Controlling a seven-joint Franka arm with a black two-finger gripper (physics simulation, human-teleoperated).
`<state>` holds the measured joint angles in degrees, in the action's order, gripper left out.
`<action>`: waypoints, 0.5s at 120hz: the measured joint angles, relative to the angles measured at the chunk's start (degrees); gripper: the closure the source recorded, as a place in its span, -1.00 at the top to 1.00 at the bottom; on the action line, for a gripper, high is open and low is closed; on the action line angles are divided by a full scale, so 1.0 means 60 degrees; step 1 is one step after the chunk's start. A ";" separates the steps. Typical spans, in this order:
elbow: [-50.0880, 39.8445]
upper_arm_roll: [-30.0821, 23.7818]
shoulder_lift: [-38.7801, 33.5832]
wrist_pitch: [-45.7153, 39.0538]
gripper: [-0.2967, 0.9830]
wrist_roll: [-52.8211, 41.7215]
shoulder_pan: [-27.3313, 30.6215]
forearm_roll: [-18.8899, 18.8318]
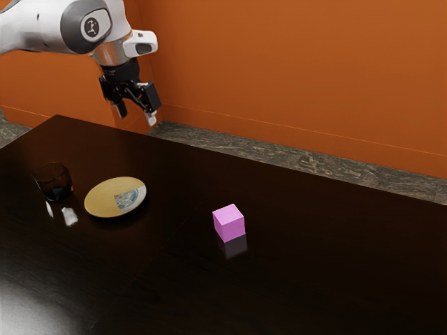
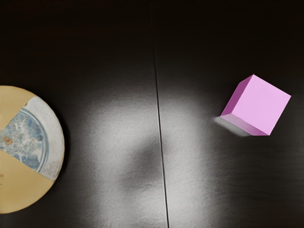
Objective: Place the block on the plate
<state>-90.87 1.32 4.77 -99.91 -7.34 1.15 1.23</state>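
High over the table's far edge, my gripper (image 1: 136, 117) hangs open, its two fingers apart with nothing between them. A pink block (image 1: 229, 223) rests on the dark table, well apart from the plate and from my gripper. The yellow plate (image 1: 105, 201), with a blue and white patterned section, lies flat toward the exterior view's left and holds nothing. In the wrist view the block (image 2: 256, 107) and part of the plate (image 2: 54, 142) stand on opposite sides of a thin seam in the tabletop.
A dark see-through cup (image 1: 54, 183) stands beside the plate, toward the exterior view's left. The dark table (image 1: 335, 258) carries bright reflections. Behind it rises an orange wall (image 1: 293, 70).
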 joint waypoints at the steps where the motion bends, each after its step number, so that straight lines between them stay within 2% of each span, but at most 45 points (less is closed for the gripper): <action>1: 0.0001 0.0000 0.0000 -0.0005 0.54 -0.0007 0.0000 0.0000; 38: 0.0010 0.0000 0.0134 -0.0095 0.54 -0.0220 -0.0001 0.0000; 60: 0.0245 -0.0501 0.0994 -0.0136 0.54 -0.0298 -0.0158 -0.0261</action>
<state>-89.40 -1.69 10.73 -100.72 -9.13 0.20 -0.33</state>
